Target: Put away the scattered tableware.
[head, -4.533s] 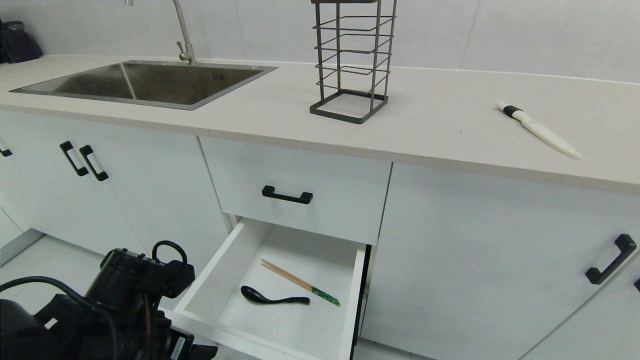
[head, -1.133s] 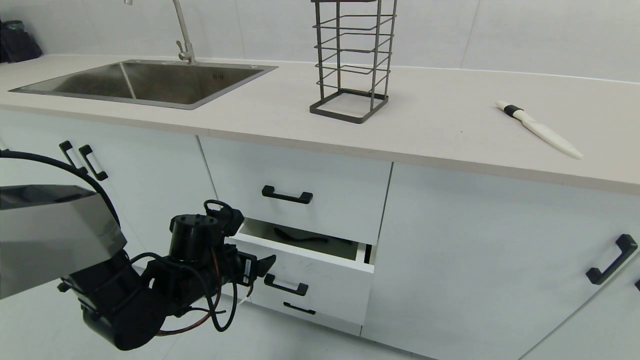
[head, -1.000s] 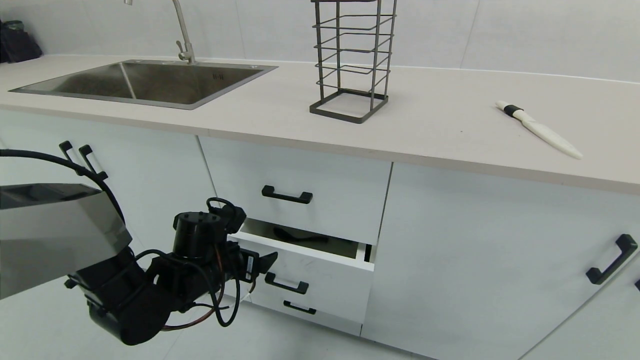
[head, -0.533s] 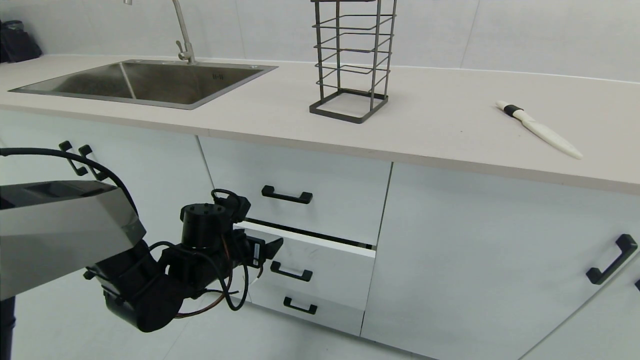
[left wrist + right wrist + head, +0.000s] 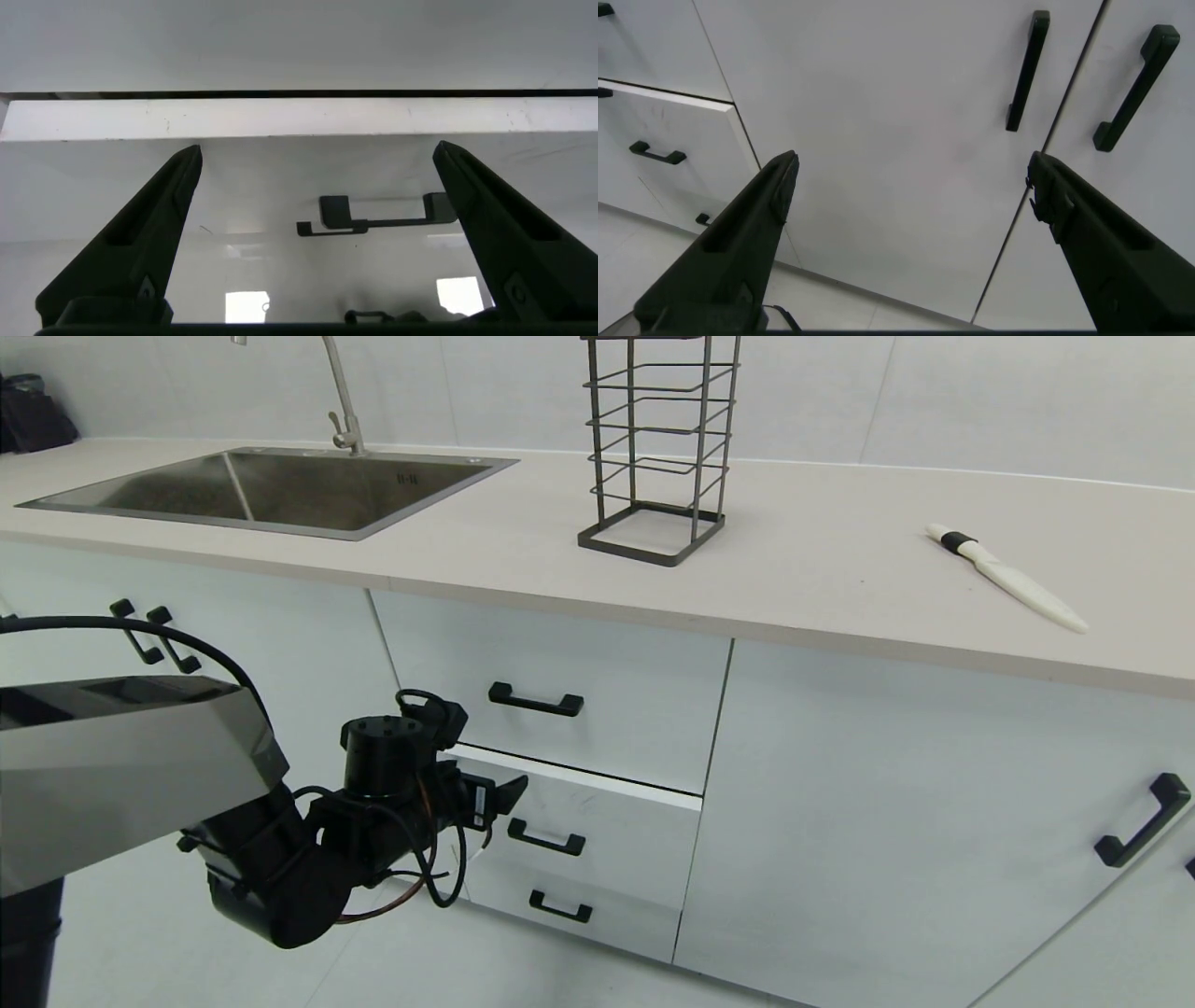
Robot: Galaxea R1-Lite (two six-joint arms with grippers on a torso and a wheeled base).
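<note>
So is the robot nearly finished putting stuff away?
Partly. Done: the middle drawer is almost shut, with just a thin dark gap along its top. In hand: the left gripper, open and holding nothing, sits right at that drawer's front, likely to close it fully. Left: a white knife lies out on the counter, far from that gripper, so it probably needs putting away next.

Left arm [image 5: 280,887] sits low, extended forward — wrist roughly level, left gripper [image 5: 509,793] pointing ahead with fingers spread wide. Right gripper [image 5: 912,159] likewise spread — fingers well apart, aimed forward and slightly down.
</note>
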